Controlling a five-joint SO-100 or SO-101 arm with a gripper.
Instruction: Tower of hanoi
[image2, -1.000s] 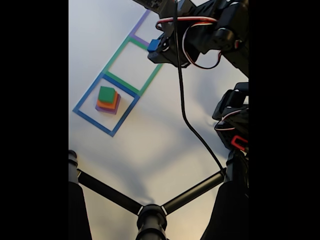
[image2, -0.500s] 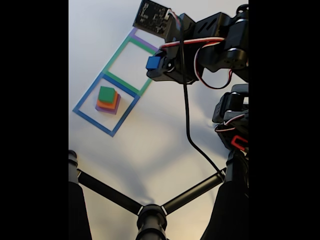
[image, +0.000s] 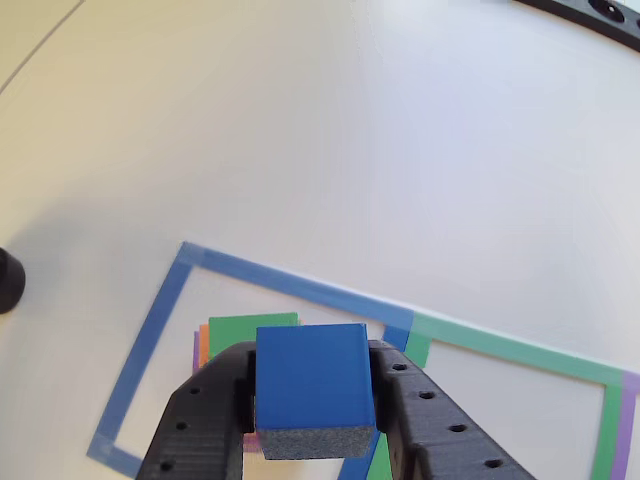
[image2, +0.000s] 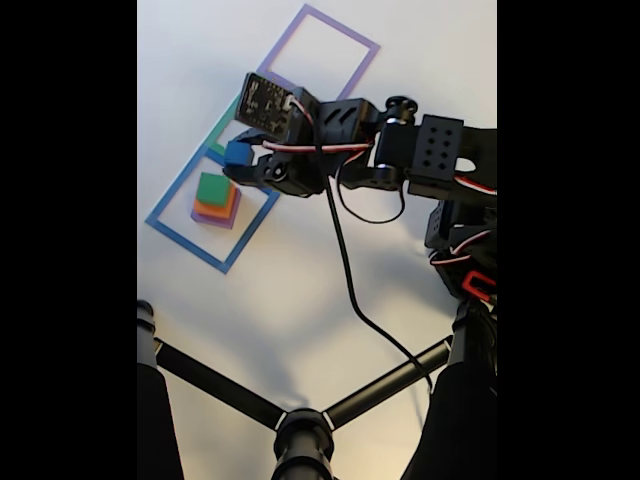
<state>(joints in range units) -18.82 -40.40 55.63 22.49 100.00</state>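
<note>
We see the black two-finger gripper (image: 312, 440) clamping a small blue cube (image: 312, 377) above the blue tape square (image: 150, 330); the fixed view shows more of the purple tape square (image2: 325, 50); the stacked green, orange and purple blocks (image: 250, 325) sit partly hidden.

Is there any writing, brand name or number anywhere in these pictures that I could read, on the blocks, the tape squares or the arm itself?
None can be read.
The blue block in the gripper: plain faces.
The stacked blocks and the tape squares: plain colour, no marks.
The small circuit board on the arm in the fixed view: tiny specks, too small and blurred to read.
</note>
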